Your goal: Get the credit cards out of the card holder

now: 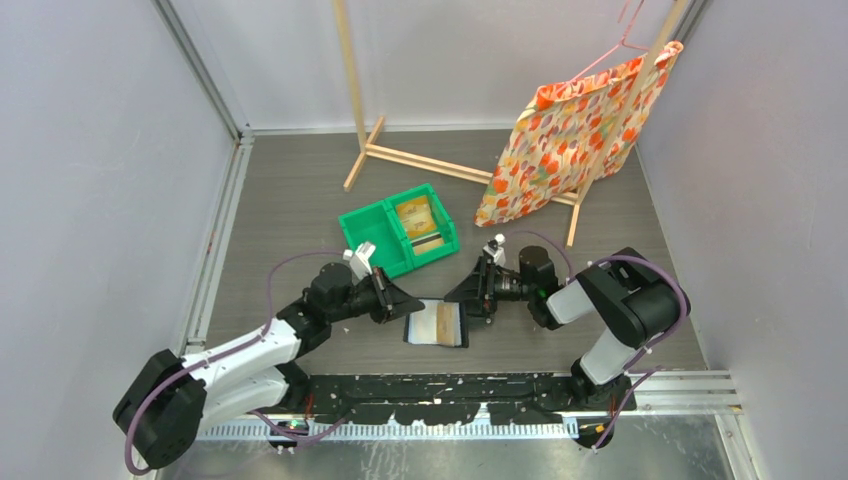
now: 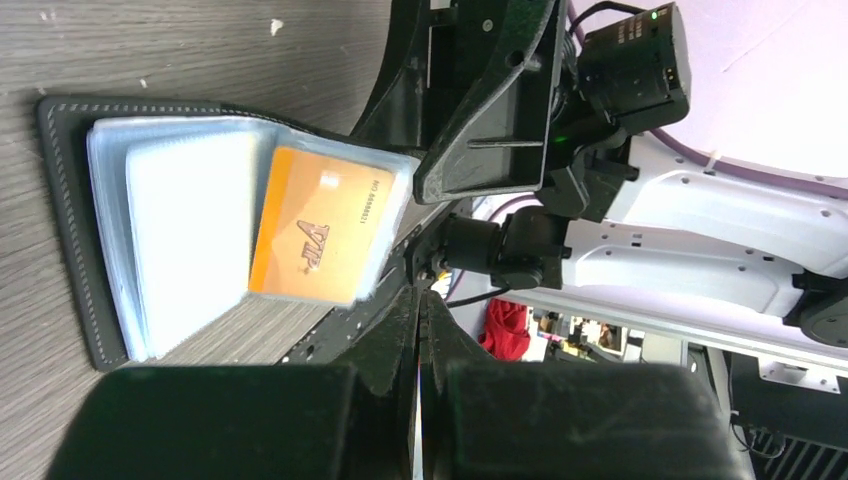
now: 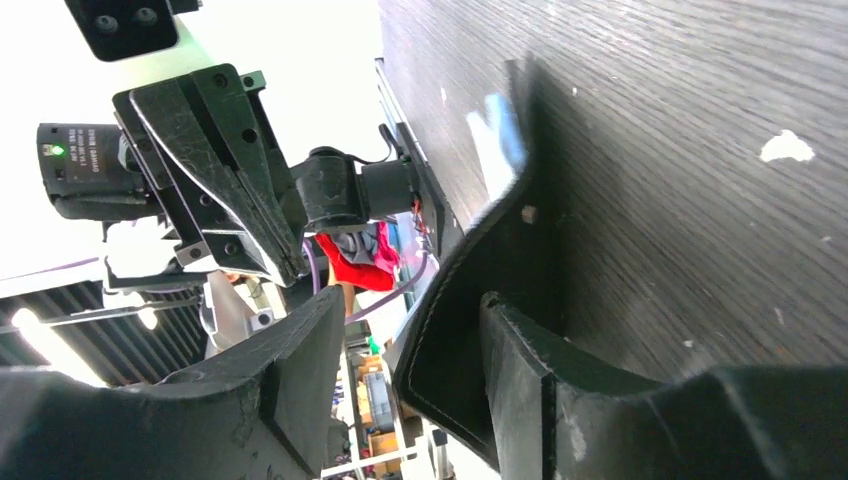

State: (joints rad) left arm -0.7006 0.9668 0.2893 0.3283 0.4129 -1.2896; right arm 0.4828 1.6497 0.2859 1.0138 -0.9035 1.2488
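The card holder (image 1: 437, 326) lies open on the table between my two grippers. In the left wrist view its dark stitched edge (image 2: 66, 210) frames clear sleeves, and one orange credit card (image 2: 318, 226) sits in a sleeve on the side nearer the right arm. My left gripper (image 1: 414, 300) is shut with nothing in it, its tips (image 2: 421, 300) just off the holder's left edge. My right gripper (image 3: 400, 335) stands open around the holder's raised dark flap (image 3: 450, 330), which leans on one finger (image 3: 520, 385). More credit cards (image 1: 416, 213) lie in the green bin.
The green two-compartment bin (image 1: 372, 232) stands just behind the holder. A wooden rack (image 1: 420, 160) with an orange flowered cloth (image 1: 570, 135) on a hanger fills the back right. A metal rail (image 1: 450, 385) runs along the near edge.
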